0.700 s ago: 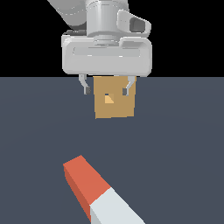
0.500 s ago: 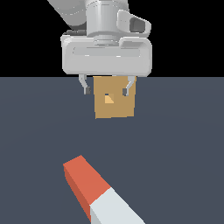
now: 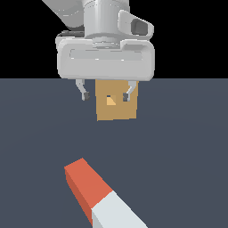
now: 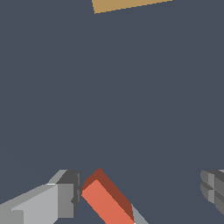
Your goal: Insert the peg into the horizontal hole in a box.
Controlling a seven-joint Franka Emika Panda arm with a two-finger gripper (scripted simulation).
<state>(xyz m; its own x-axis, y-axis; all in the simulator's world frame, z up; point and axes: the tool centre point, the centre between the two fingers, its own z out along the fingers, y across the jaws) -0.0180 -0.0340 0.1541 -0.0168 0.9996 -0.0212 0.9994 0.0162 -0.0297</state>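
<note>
The peg lies flat on the dark floor in the near part of the exterior view, red-orange half pointing toward the box, white half running off the frame's edge. The tan box stands farther back, its small square hole facing the camera. My gripper hangs open in the air in front of the box, holding nothing. In the wrist view the peg's red end shows between the two fingers, nearer to one than the other, and the box's edge is far off.
Plain dark grey floor surrounds the peg and the box, with a black background behind. No other objects show.
The gripper hand looks slightly larger and lower than before, having come a little toward the peg. Peg and box have not moved.
</note>
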